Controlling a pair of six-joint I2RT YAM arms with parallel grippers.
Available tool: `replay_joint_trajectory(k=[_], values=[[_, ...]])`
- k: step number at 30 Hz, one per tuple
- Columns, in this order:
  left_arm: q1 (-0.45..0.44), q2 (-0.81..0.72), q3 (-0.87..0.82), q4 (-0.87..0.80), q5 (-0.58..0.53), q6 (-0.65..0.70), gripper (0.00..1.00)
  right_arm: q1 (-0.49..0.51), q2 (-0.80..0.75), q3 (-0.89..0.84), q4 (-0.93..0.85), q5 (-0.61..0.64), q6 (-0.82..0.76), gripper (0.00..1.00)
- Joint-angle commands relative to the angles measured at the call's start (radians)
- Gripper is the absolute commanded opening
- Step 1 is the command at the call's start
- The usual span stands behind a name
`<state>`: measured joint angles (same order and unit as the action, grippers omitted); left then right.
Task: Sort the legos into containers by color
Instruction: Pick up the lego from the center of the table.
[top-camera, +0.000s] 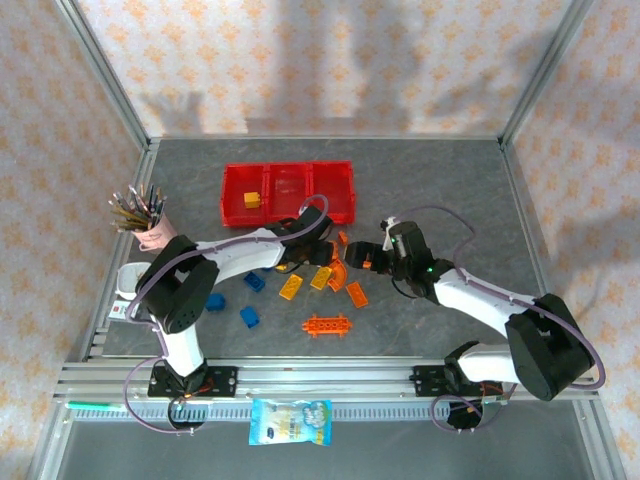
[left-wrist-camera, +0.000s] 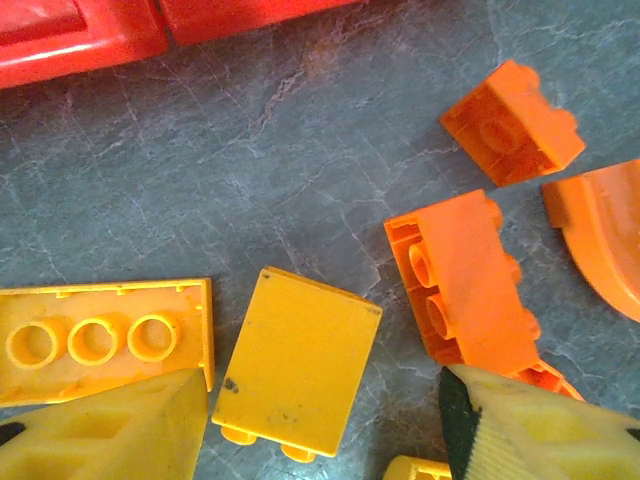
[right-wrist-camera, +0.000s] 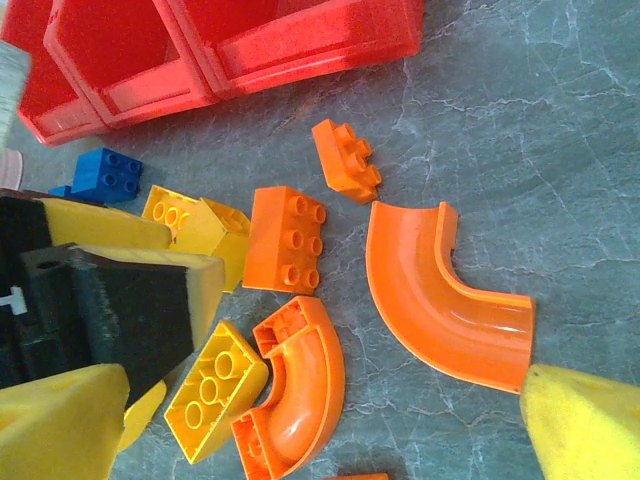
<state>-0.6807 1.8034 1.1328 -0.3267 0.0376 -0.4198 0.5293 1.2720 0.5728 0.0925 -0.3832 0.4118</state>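
Left wrist: left gripper (left-wrist-camera: 325, 430) spread wide around a yellow brick (left-wrist-camera: 295, 360).

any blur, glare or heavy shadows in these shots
Top external: soft shadows on the back wall, table evenly lit. Left wrist: the yellow brick is sharp, the left gripper's fingers soft at the bottom. Right wrist: bright sheen on the red bins and the curved orange piece.

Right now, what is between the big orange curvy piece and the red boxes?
One small orange brick, seen in the right wrist view, lying on the table between the big orange curve and the red bins.
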Motion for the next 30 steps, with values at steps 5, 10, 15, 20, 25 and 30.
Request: replay_joint_trajectory(k=[5, 10, 15, 20, 25, 30], values=[[-0.003, 0.053, 0.029, -0.007, -0.05, 0.024, 0.59, -0.006, -0.002, -0.005, 0.025, -0.001, 0.0, 1.0], [-0.003, 0.082, 0.045, -0.008, -0.051, 0.032, 0.52, -0.008, -0.003, 0.003, 0.021, -0.002, -0.005, 1.0], [-0.003, 0.076, 0.044, -0.008, -0.054, 0.032, 0.43, -0.011, -0.003, 0.007, 0.013, 0.001, -0.013, 1.0], [-0.003, 0.055, 0.039, -0.014, -0.064, 0.036, 0.35, -0.012, -0.003, 0.02, 0.001, 0.001, -0.021, 1.0], [-0.003, 0.013, 0.026, -0.012, -0.062, 0.036, 0.32, -0.012, -0.012, 0.044, -0.029, 0.015, -0.034, 1.0], [-0.003, -0.042, 0.01, -0.009, -0.062, 0.029, 0.29, -0.012, -0.034, 0.056, -0.052, 0.026, -0.045, 1.0]])
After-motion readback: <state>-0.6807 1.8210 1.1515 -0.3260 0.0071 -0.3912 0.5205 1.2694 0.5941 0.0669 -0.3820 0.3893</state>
